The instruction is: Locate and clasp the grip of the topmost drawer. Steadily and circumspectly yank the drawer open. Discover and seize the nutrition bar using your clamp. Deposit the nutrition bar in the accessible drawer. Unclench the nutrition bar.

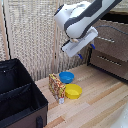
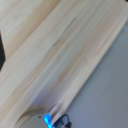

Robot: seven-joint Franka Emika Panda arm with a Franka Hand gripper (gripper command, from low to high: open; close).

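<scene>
The clamp (image 1: 85, 51) hangs in mid-air on the bulky white and grey arm, just off the dresser's front in the exterior view. Its two blue-tipped fingers (image 1: 79, 56) stand apart with nothing between them. The topmost drawer (image 1: 119, 44) is the upper dark wood front with a slim silver handle (image 1: 112, 39), and it looks open. The nutrition bar (image 1: 56, 86) stands on edge on the wooden floor, well below the clamp and beside the bowls. The wrist view is blurred: pale wood planks and one blue fingertip (image 2: 47, 119) at the picture's rim.
A blue bowl (image 1: 66, 77) and a yellow bowl (image 1: 73, 91) sit right next to the bar. A large black case (image 1: 17, 95) fills the exterior view's left. A lower drawer (image 1: 112, 64) sits under the top one. A slatted screen (image 1: 30, 35) stands behind.
</scene>
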